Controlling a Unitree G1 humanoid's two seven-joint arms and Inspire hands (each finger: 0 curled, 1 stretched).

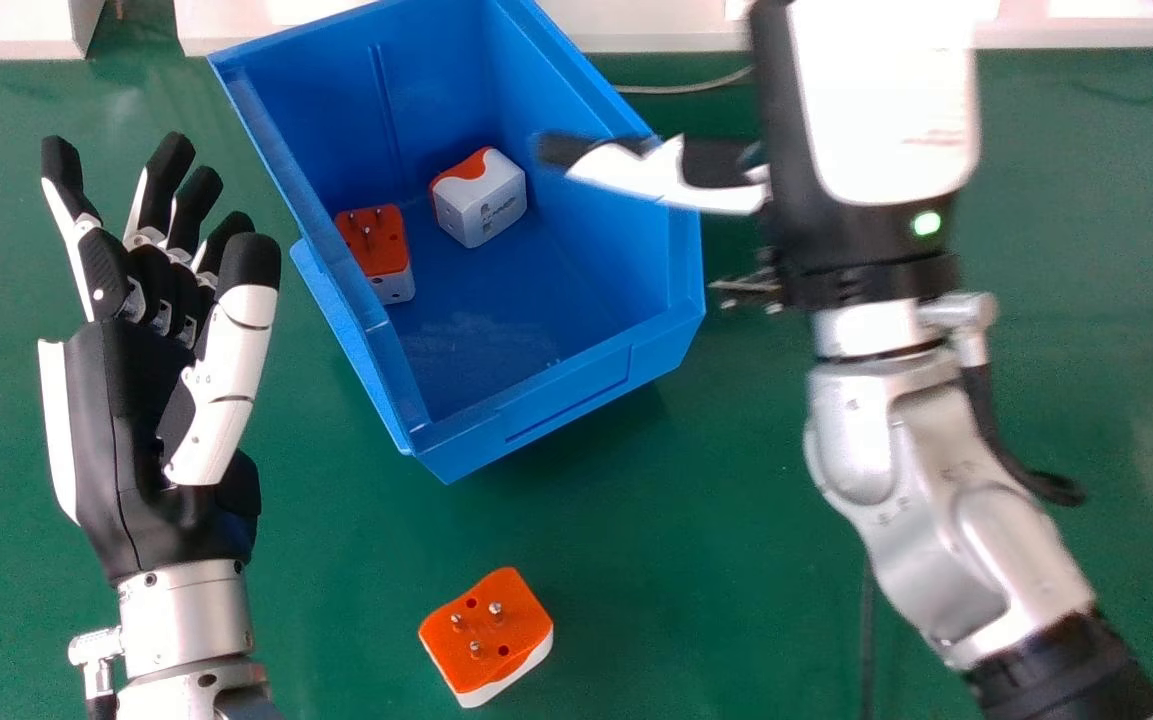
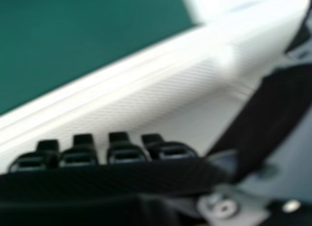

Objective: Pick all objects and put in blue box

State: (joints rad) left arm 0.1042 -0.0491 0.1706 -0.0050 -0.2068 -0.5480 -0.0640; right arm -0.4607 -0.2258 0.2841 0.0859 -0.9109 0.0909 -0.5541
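Left of the blue box (image 1: 566, 405), the left hand (image 1: 136, 440) has its fingers and thumb apart. The box nears the green table's (image 1: 696, 560) far edge, holding two orange-and-white adapters (image 1: 371, 240) (image 1: 484, 200). Open surface separates it from a third adapter (image 1: 486, 630) nearer the table's near edge. The right hand (image 1: 876, 120), thumb spread from its fingers, is at the box's right wall; its view adds a pale ribbed surface (image 2: 161, 99) beyond the table's edge.

Open room inside walled blue box (image 1: 566, 395)
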